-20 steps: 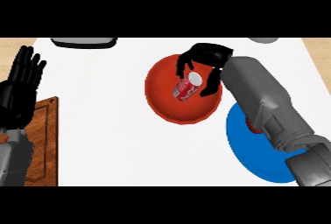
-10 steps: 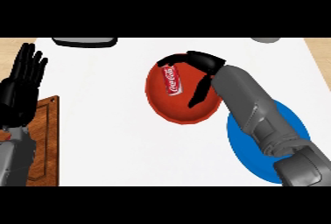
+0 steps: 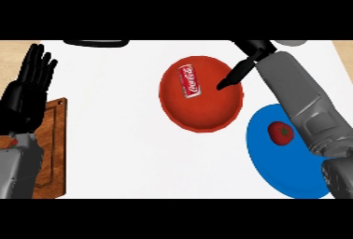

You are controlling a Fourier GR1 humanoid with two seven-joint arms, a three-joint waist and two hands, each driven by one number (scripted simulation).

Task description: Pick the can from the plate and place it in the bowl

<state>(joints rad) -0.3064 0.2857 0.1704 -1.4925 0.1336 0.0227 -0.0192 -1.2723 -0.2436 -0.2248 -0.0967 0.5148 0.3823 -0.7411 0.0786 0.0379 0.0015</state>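
Lying nearest on the white bench [image 3: 124,140]: blue plate [image 3: 276,163] carrying a tomato [image 3: 280,132], wooden board [image 3: 52,144] at left. Resting open at left edge, fingers up: left hand [image 3: 27,93]. Lying on its side inside the red bowl [image 3: 200,93]: can [image 3: 189,82]. Hovering just beside bowl's far-right rim, fingers extended and gripping nothing: right hand [image 3: 241,70]

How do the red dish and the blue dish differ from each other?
The red dish holds a red can lying on its side; the blue dish holds a small red tomato. The red dish sits nearer the counter's middle, the blue one at the right, partly hidden by the right forearm. The right robot hand reaches over the red dish only. Both are round and rest on the white counter.
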